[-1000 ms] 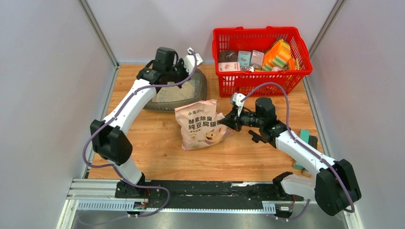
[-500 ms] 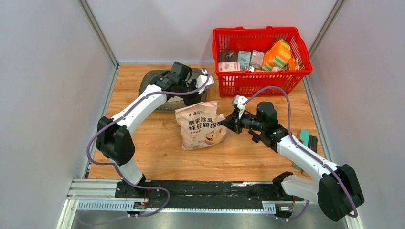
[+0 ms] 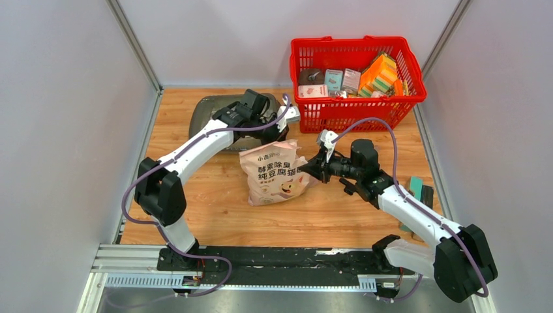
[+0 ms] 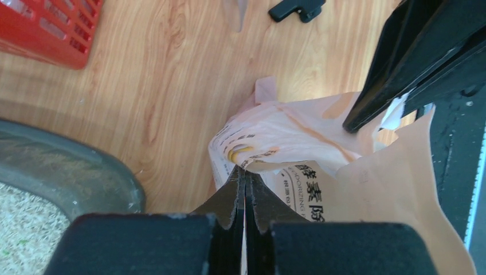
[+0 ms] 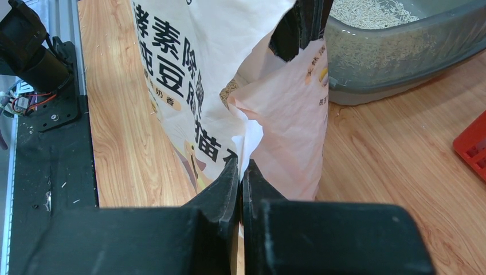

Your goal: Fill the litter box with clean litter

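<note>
The bag [image 3: 272,171] of litter stands upright on the table [image 3: 215,208], just in front of the litter box [image 3: 206,111], which lies at the back left and already holds a layer of pale granules [image 5: 367,10]. The right gripper [image 5: 241,169] is clamped on a ragged side edge of the bag. The left gripper [image 4: 245,175] has its fingers pressed together, with the tips at the bag's top fold. Whether any of the wrapper is caught between them cannot be told. The step in hand is judged to be securing a second hold near the mouth so that the bag can be lifted and tipped. A firm bite should be taken well down from the edge, since the torn paper looks likely to rip under load. The bag should be raised by both arms together and the mouth carried over the box before any tilt is given. The pour should be kept slow, and the red basket [image 3: 355,109] avoided.
</note>
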`<move>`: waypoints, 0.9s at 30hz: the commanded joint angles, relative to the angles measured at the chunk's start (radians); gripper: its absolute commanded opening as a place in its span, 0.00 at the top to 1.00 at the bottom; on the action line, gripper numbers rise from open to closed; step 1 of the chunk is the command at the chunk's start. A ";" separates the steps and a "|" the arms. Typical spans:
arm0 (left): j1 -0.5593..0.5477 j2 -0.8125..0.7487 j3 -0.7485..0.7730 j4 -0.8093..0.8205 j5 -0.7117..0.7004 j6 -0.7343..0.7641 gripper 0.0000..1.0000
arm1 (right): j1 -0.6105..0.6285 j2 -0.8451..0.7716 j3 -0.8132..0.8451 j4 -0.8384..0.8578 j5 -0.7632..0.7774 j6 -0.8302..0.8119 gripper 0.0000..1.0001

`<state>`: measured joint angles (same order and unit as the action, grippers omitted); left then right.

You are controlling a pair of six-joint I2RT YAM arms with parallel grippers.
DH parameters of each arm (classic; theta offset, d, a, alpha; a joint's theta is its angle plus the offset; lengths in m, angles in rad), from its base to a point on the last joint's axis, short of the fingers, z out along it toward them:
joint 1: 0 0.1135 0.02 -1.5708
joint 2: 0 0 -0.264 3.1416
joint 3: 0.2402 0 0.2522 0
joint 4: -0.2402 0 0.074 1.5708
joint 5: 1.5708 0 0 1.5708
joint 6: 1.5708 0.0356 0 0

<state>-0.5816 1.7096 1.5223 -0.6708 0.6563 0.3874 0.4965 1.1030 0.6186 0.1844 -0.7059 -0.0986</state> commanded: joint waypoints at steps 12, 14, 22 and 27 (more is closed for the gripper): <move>-0.041 0.038 -0.007 0.131 0.163 -0.133 1.00 | 0.008 0.027 0.062 -0.006 -0.102 -0.127 0.95; -0.044 0.042 -0.008 0.135 0.178 -0.143 1.00 | 0.004 0.040 0.089 -0.037 -0.118 -0.168 0.94; -0.061 0.064 -0.010 0.149 0.259 -0.163 1.00 | -0.016 0.073 0.162 -0.140 -0.159 -0.292 0.94; -0.083 0.081 -0.005 0.158 0.315 -0.179 1.00 | -0.027 0.086 0.181 -0.166 -0.167 -0.342 0.94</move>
<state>-0.6243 1.7775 1.5112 -0.5777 0.8558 0.2398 0.4793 1.1843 0.7372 0.0105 -0.8307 -0.3542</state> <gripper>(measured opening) 0.006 0.062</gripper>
